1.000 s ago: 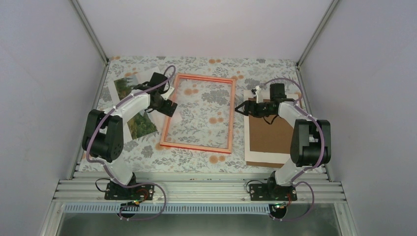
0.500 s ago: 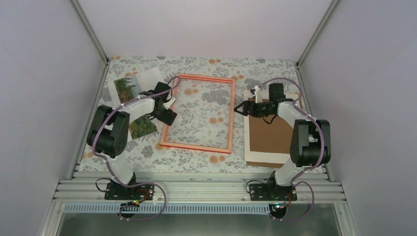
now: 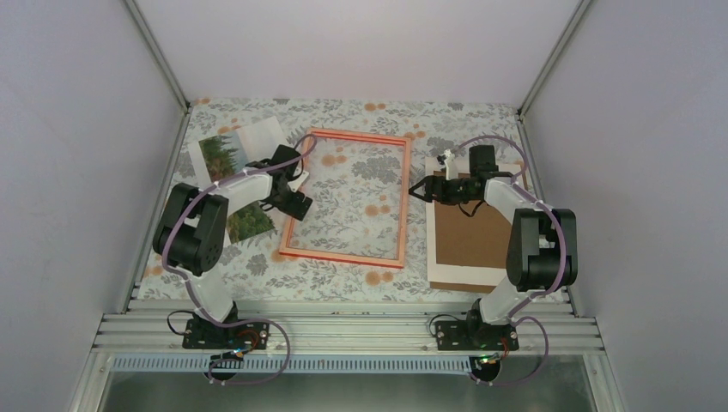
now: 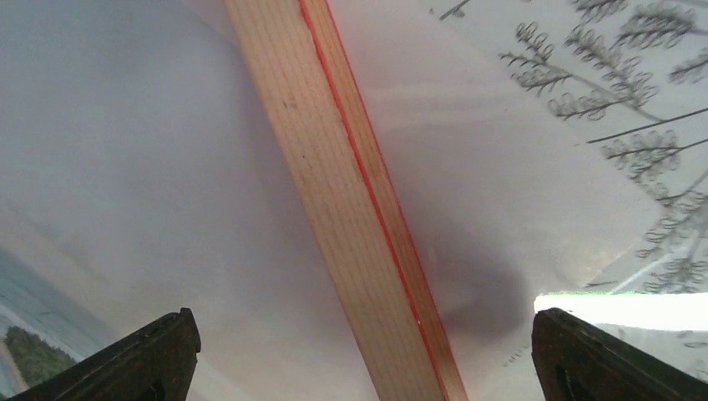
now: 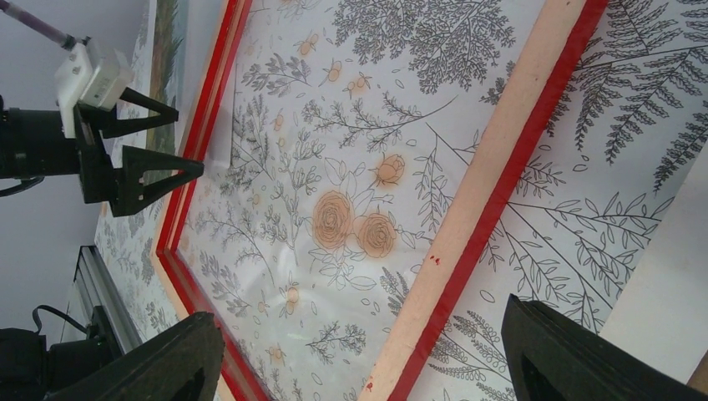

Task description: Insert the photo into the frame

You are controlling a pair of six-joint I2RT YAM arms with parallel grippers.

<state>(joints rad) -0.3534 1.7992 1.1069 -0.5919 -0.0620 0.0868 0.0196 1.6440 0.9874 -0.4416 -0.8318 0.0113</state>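
Over the last second my left arm has folded its elbow back, and the left gripper (image 3: pixel 296 199) has slid nearer along the left rail of the frame (image 3: pixel 360 135). Its fingers stand wide apart over that rail, holding nothing. The right gripper (image 3: pixel 418 190) has barely stirred and is also open and empty, by the right rail. The photo (image 3: pixel 225 154) lies face up left of the frame, a white corner reaching the rail (perhaps under it). I judge insertion hasn't begun.

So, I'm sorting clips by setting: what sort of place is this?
Likely a lab robot cell: plain white walls, the left arm and right arm bolted to aluminium rails, a floral tablecloth.
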